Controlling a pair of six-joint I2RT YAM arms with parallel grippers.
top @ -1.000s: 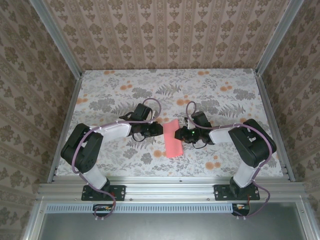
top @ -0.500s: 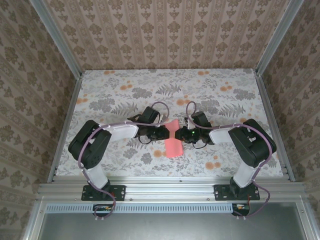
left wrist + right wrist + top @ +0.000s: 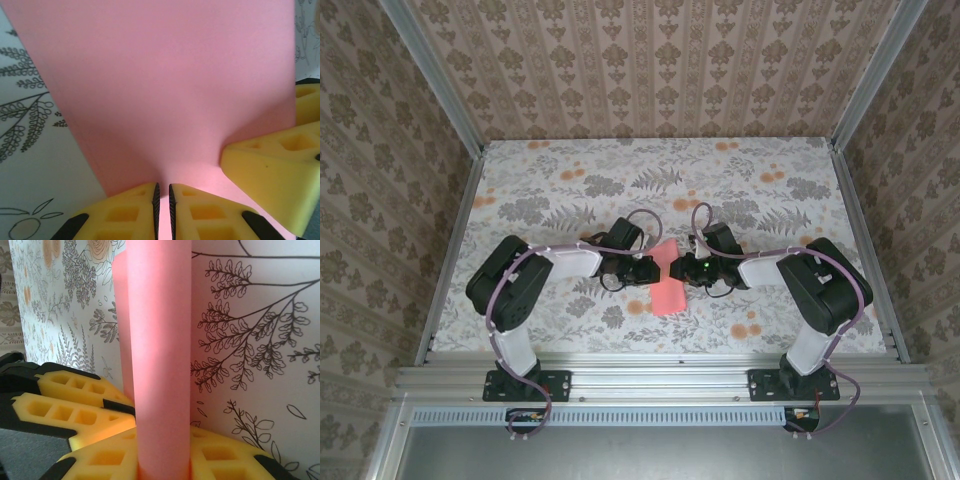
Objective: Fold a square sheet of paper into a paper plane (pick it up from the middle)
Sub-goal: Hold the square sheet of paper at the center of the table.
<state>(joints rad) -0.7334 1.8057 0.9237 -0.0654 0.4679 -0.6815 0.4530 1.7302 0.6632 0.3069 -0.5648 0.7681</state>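
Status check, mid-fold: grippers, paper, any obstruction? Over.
Left gripper shut on edge of pink paper. Right gripper shut on it from the opposite side. Paper folded to a narrow strip. Only crowding: the two grippers nearly touch.

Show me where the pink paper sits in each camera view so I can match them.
Top external: pink paper at the centre of the floral table cover, between left pincer and right pincer.
Left wrist: upper and middle of frame, its lower edge in the left pincer.
Right wrist: upright strip at centre, rising from the right pincer.
Shared landmark: floral table cover.
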